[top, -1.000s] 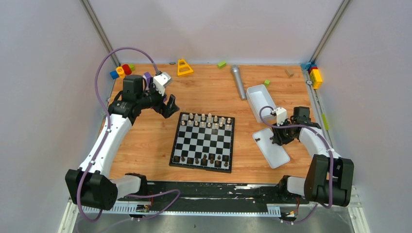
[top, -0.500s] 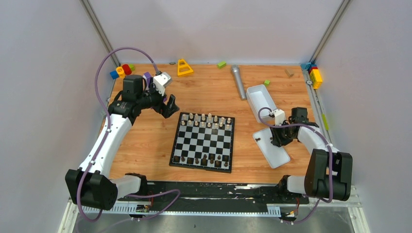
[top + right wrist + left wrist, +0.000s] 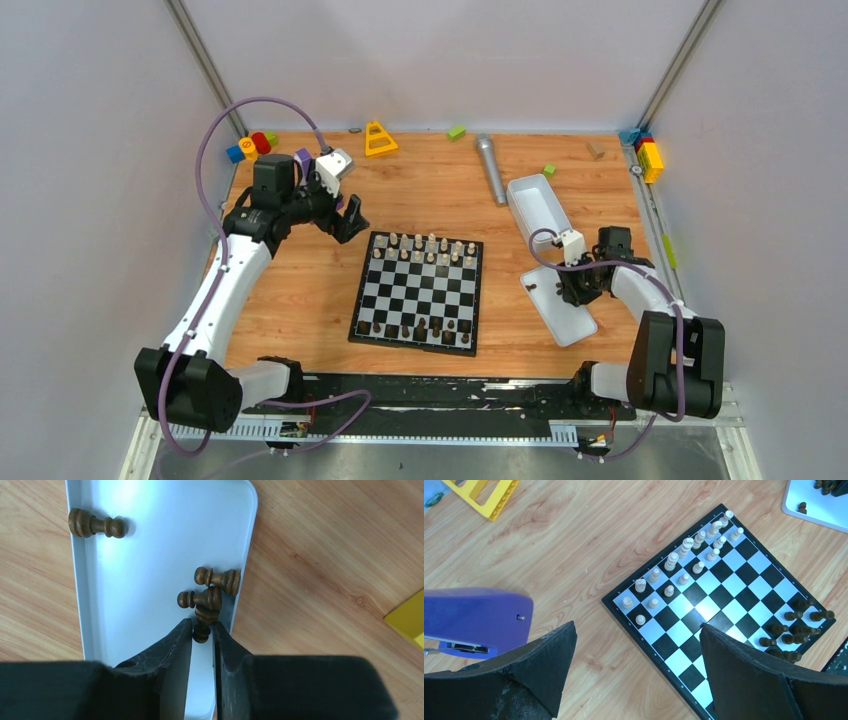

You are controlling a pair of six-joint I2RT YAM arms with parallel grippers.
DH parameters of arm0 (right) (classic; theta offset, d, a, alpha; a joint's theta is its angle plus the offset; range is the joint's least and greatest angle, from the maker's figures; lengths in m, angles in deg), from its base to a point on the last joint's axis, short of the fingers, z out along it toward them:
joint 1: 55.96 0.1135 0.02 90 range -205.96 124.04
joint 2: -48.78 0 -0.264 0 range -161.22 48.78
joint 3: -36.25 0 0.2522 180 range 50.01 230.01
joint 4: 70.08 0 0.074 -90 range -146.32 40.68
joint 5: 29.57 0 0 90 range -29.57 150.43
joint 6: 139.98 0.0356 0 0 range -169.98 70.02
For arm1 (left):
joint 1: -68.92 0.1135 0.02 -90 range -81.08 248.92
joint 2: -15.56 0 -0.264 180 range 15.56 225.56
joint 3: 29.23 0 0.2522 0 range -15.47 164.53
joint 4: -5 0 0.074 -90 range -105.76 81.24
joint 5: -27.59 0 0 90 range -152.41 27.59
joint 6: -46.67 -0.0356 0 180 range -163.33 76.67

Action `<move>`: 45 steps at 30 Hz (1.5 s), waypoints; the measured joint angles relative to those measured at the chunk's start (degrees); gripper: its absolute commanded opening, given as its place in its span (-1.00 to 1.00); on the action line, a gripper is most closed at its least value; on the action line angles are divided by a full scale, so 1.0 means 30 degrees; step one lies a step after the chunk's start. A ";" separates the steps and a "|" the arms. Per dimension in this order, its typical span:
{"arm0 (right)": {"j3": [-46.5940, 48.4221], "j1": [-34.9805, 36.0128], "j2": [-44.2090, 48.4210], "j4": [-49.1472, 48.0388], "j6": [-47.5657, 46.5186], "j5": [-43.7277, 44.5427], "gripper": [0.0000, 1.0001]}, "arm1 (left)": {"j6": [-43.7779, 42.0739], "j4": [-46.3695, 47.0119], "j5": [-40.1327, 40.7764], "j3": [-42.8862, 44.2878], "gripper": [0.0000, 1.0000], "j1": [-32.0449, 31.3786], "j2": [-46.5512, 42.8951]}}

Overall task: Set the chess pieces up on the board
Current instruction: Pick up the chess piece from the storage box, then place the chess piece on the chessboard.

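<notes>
Left gripper (image 3: 350, 215) hovers off the board's far-left corner, jaws wide apart and empty. Board (image 3: 418, 292) sits mid-tabletop, with cream pieces (image 3: 425, 247) on the far rows and dark pieces (image 3: 420, 328) along the near side. Right gripper (image 3: 202, 630) is over the white tray (image 3: 150, 555) near the right edge. Only the wrist view resolves four dark pawns (image 3: 97, 525) lying flat. Jaws nearly closed, flanking one pawn (image 3: 202, 632) with its head toward the gripper; can't tell if it's pinched.

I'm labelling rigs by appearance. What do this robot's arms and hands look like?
The left arm and right arm share white links, black joints and a looping purple cable. The left hand and right hand each have two broad black fingers with textured pads.
</notes>
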 measured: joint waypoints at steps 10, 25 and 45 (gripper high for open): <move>0.0248 0.0000 0.0277 0.1224 -0.0437 -0.0495 -0.90 | -0.0044 0.0000 -0.0073 0.0000 1.00 0.0000 0.0138; 0.5093 0.3351 0.1858 0.6557 -0.0954 -0.6798 -0.89 | -0.0459 0.1668 -0.5843 -0.0342 0.79 -0.0189 0.0576; 1.4469 1.0346 -0.6098 0.8692 0.1719 -1.5956 -0.89 | -0.8145 0.3774 -0.8502 -0.0233 0.41 -0.8357 0.3162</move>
